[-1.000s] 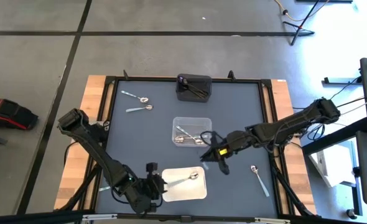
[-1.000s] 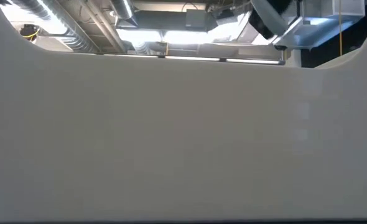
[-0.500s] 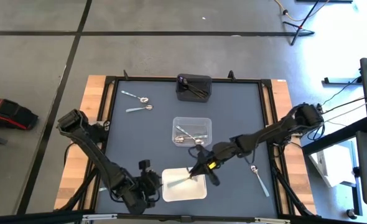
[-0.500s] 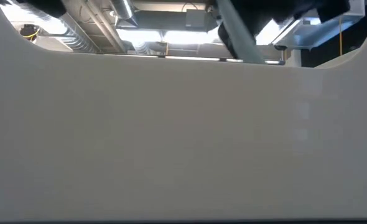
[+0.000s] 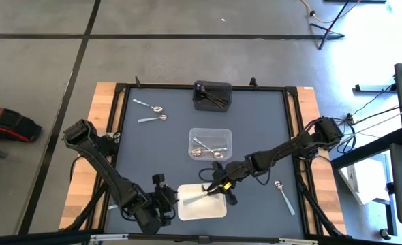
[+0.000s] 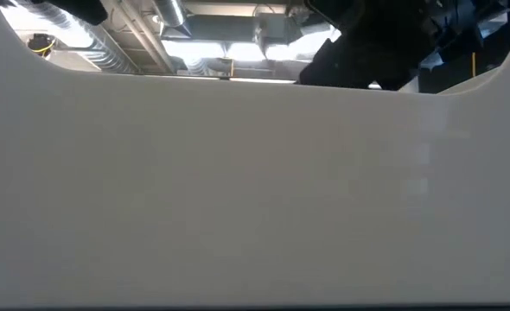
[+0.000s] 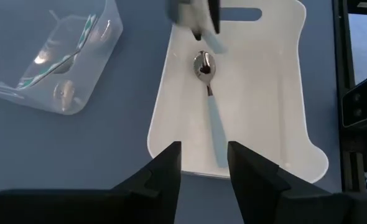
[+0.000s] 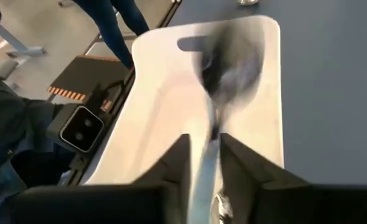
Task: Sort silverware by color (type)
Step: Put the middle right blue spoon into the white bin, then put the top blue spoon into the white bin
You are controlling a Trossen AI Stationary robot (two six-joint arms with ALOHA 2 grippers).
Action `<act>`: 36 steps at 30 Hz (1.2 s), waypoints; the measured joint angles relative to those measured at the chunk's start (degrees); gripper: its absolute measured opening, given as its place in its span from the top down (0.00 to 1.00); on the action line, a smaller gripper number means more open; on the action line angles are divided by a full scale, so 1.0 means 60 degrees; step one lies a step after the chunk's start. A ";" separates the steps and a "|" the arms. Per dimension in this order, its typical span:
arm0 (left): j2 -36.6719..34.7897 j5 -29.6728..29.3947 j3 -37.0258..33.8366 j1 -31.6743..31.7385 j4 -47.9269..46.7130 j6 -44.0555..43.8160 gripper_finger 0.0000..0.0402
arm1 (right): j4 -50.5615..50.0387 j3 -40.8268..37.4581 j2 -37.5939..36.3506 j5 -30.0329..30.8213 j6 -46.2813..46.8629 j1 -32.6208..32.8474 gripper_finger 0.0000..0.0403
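A white tray (image 5: 211, 208) lies near the table's near edge, with one pale-handled spoon (image 7: 209, 106) flat in it. My right gripper (image 5: 218, 185) hovers over the tray's far right part, shut on a second pale-handled spoon (image 8: 216, 93) that shows blurred in its wrist view. My left gripper (image 7: 205, 168) is open and stays raised just left of the tray, touching nothing. The low view is filled by the tray's white wall (image 6: 238, 190). My right gripper pinches the pale handle (image 8: 203, 163) of the second spoon between its two fingers. The fingers come from above, slanting down from the table's right. The spoon is lifted clear, and its free end (image 7: 215, 41) hangs just over the lying spoon's bowl (image 7: 203, 65).
A clear tray (image 5: 221, 133) with spoons sits mid-table, and a black tray (image 5: 202, 104) with dark spoons at the far edge. Two spoons (image 5: 152, 113) lie loose far left, and one spoon (image 5: 283, 193) lies right of the white tray. A person's legs (image 8: 118, 18) show beyond the table.
My right gripper has moved from beside the clear tray toward the near edge and leftward, coming over the white tray with the spoon. My left gripper has drawn back a little to the left of the tray. The spoon lying in the tray has not turned.
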 joint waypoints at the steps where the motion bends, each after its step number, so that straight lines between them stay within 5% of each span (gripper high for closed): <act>1: 0.0000 0.0003 0.0000 0.0010 0.0001 -0.0001 0.69 | 0.0019 0.0000 0.0000 0.0000 -0.0006 0.0000 0.79; 8: 0.0000 0.0635 0.0000 0.0066 0.0099 0.0248 0.69 | -0.0772 0.0106 -0.0785 -0.0482 -0.0137 0.0005 0.55; 18: -0.0381 0.1565 0.0000 0.1100 -0.1262 -0.0033 0.69 | -0.2627 -0.0088 -0.2413 0.0187 -0.1319 0.1035 0.53; 26: -0.1634 0.1496 0.0000 0.2660 -0.3625 0.0010 0.69 | 0.0902 -0.2306 -0.2521 0.0852 -0.1599 0.2266 0.54; 36: -0.2404 0.1491 -0.0593 0.5697 -0.5048 0.1715 0.69 | 0.2969 -0.4278 -0.2532 0.1189 -0.1714 0.1799 0.54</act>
